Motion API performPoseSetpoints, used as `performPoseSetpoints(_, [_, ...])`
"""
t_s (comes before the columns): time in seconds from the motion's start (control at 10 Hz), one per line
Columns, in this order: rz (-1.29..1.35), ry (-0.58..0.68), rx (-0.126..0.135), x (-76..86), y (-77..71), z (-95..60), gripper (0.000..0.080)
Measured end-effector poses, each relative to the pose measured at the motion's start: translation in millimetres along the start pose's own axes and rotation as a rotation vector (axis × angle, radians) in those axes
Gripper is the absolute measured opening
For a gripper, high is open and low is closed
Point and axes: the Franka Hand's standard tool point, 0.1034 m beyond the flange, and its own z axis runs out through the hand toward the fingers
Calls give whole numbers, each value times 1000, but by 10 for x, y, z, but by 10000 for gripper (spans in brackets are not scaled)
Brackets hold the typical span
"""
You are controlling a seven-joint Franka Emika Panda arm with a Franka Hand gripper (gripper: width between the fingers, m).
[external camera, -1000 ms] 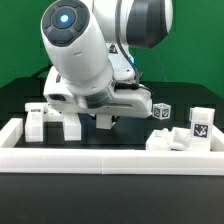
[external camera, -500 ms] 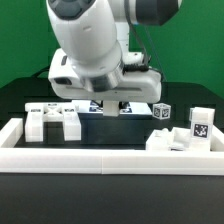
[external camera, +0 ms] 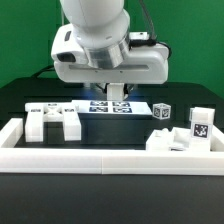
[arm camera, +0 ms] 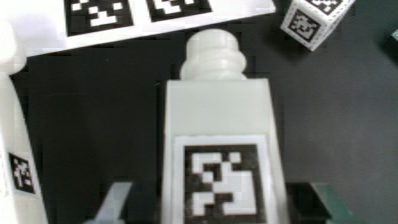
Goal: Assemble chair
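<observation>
My gripper (external camera: pixel 118 95) hangs above the middle of the table, shut on a white chair post (external camera: pixel 119 91) held a little above the surface. In the wrist view the post (arm camera: pixel 221 110) runs lengthways between my fingers (arm camera: pixel 118 200), with a rounded peg at its far end and a square tag near my gripper (arm camera: pixel 222 203). More white chair pieces (external camera: pixel 52 120) lie at the exterior view's left. Others, one with a large tag (external camera: pixel 198 126), lie at its right. A small tagged block (external camera: pixel 162 111) sits behind them and also shows in the wrist view (arm camera: pixel 317 20).
The marker board (external camera: pixel 112 107) lies flat on the black table under and behind my gripper; it also shows in the wrist view (arm camera: pixel 125 15). A long low white border frame (external camera: pixel 110 160) runs along the front and sides.
The arm has risen and shifted toward the exterior view's right, lifting the post off the table. The other pieces have not moved.
</observation>
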Motion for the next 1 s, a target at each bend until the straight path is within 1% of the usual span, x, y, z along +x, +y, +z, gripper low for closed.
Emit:
performPoseSetpoints(0.1, [0,6,0,12,0,-5,289])
performPoseSetpoints(0.2, [-5,73,-3,74,-27,-69,289])
performPoseSetpoints(0.3, [-18,113,1,34,-99,-201,289])
performPoseSetpoints(0.5, [-41,307,-3,99,-280,-467,289])
performPoseSetpoints(0.6, [-30,375,2,66,-392,-569,289])
performPoseSetpoints(0.7, [-22,434,-5,57,-486,-654,289])
performPoseSetpoints(0.8, [-34,564,-4,135,-505,-703,289])
performPoseSetpoints(0.9, [-35,628,-4,113,-487,-658,289])
performPoseSetpoints(1.0, [-39,706,-6,136,-491,-672,289])
